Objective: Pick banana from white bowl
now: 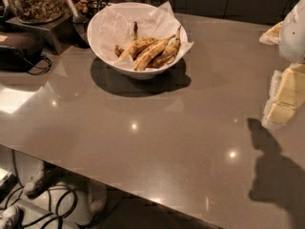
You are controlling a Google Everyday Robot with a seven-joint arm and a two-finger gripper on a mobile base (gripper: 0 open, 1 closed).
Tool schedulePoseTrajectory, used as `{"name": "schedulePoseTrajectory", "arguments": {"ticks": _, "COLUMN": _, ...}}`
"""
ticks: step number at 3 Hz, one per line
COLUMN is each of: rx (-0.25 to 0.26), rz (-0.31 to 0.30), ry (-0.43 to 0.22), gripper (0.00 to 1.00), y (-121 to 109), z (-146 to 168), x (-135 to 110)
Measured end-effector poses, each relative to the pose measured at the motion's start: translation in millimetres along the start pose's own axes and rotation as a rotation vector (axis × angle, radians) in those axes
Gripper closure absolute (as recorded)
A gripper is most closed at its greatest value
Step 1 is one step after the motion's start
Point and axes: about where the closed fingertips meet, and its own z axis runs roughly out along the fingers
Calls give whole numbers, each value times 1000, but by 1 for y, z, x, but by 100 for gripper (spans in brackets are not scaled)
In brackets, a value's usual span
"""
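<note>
**Camera view: counter with fruit bowl, gripper at the right margin.** The gripper [285, 97], seen as pale yellow and white parts, enters at the right edge of the view, above the grey counter [157, 128]. The gripper is wide apart, and nothing is seen held in it. Below the gripper, toward the near right corner, its dark shadow [276, 175] falls on the counter.

The white bowl [143, 73] stands well apart from the gripper, far to the left of it in view and farther back on the counter. It is lined with crinkled white paper [114, 25]. The banana [138, 46], short, plump and yellow with brown speckles, lies in the bowl on the paper, on the side away from the gripper. Touching it on the gripper's side lies a slimmer curved banana [153, 52]. Next to that, nearest the gripper, lies a darker brown banana [170, 50].

Beyond the bowl, at the far left corner and farthest from the gripper, a clear jar of nuts [35, 1] stands on a raised block. In front of the jar sits a black device [16, 49] with a cable.
</note>
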Motion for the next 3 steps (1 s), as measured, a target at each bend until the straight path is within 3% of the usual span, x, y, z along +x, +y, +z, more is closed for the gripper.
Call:
{"name": "schedulePoseTrajectory", "arguments": {"ticks": 1, "rx": 0, "rz": 0, "ry": 0, "gripper": 0, "y": 0, "z": 0, "x": 0}}
{"name": "schedulePoseTrajectory", "arguments": {"ticks": 2, "rx": 40, "rz": -34, "ry": 33, "gripper": 0, "y": -5, "z": 1, "x": -7}}
{"name": "schedulePoseTrajectory", "arguments": {"ticks": 3, "rx": 76, "rz": -72, "ry": 41, "gripper": 0, "y": -35, "z": 5, "x": -29}}
